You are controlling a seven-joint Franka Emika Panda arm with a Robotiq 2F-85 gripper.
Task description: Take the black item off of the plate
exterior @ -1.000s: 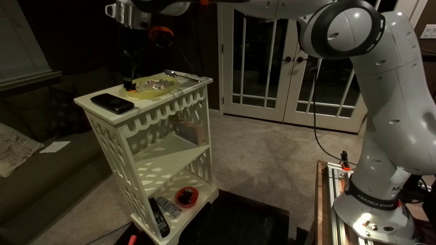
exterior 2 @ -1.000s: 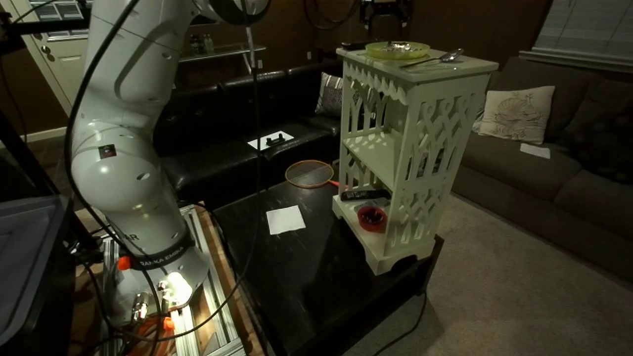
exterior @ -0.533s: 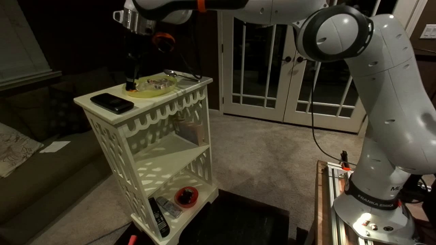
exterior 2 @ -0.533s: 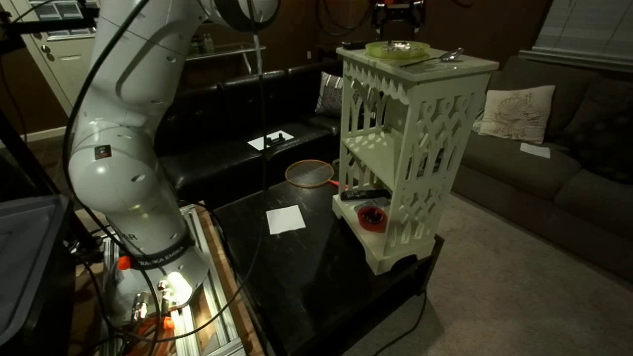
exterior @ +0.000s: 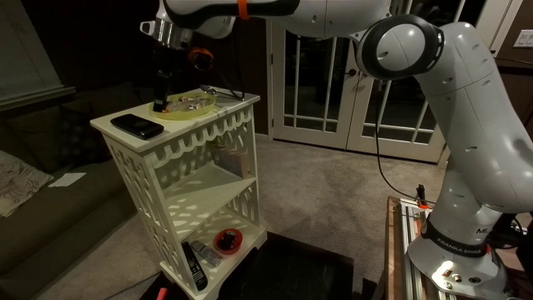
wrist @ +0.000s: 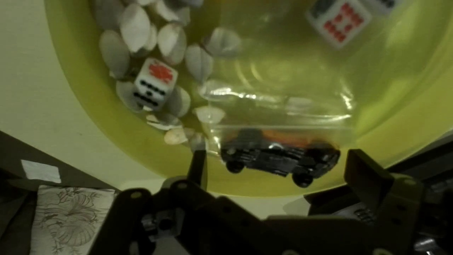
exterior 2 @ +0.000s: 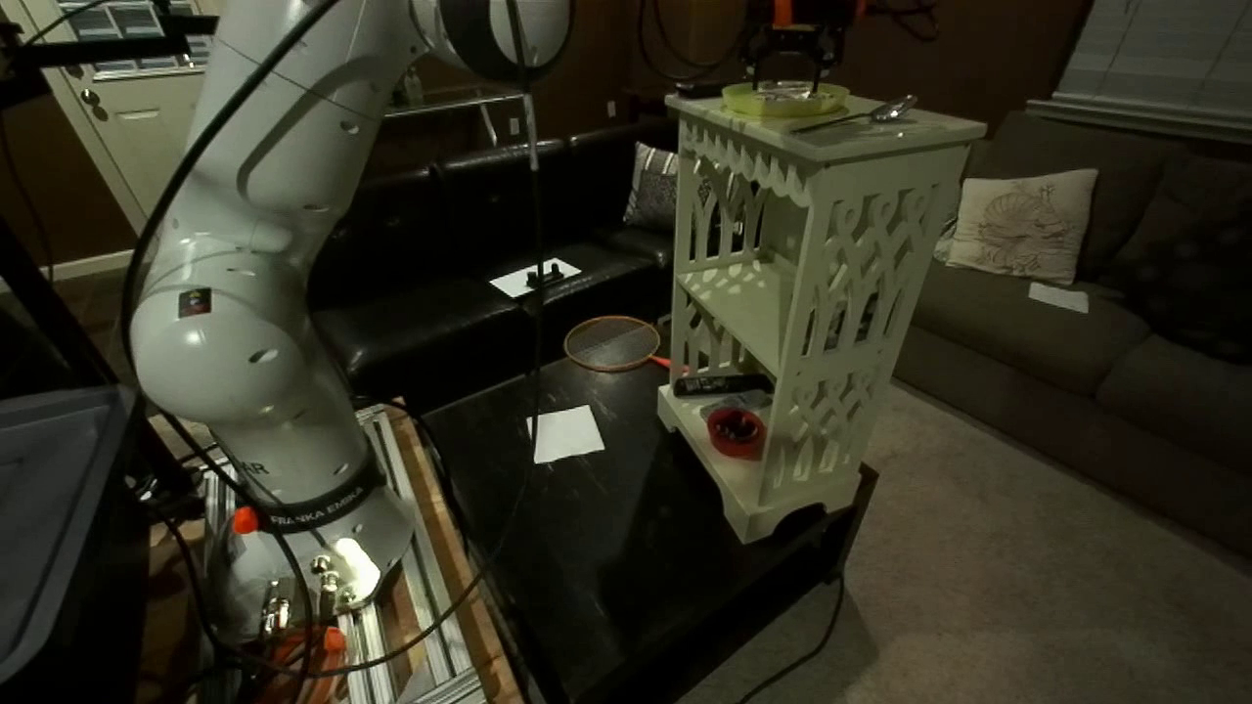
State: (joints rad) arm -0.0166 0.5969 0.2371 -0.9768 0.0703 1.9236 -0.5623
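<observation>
The yellowish plate (exterior: 183,115) stands on the white lattice table (exterior: 143,143); it also shows in an exterior view (exterior 2: 782,107) and in the wrist view (wrist: 76,90). In the wrist view a toy car (wrist: 276,159), black underneath with some orange, lies tipped on its side near the plate's edge. A clear plastic bag (wrist: 283,120) partly covers it. My gripper (wrist: 277,157) is open, one fingertip off each end of the car, apart from it. In both exterior views the gripper (exterior: 160,107) (exterior 2: 784,86) is low over the plate. The car is mostly hidden there.
White shells (wrist: 136,30) and dice (wrist: 155,83) lie in the plate. A black phone-like object (exterior: 137,126) lies beside the plate on the table top. A spoon (exterior 2: 866,116) lies on its other side. Remotes (exterior: 194,266) and a red bowl (exterior: 227,241) are on the bottom shelf.
The gripper has come lower, down to the plate, and shifted a little sideways; its fingers now show at the plate in both exterior views. The plate and the table have not moved.
</observation>
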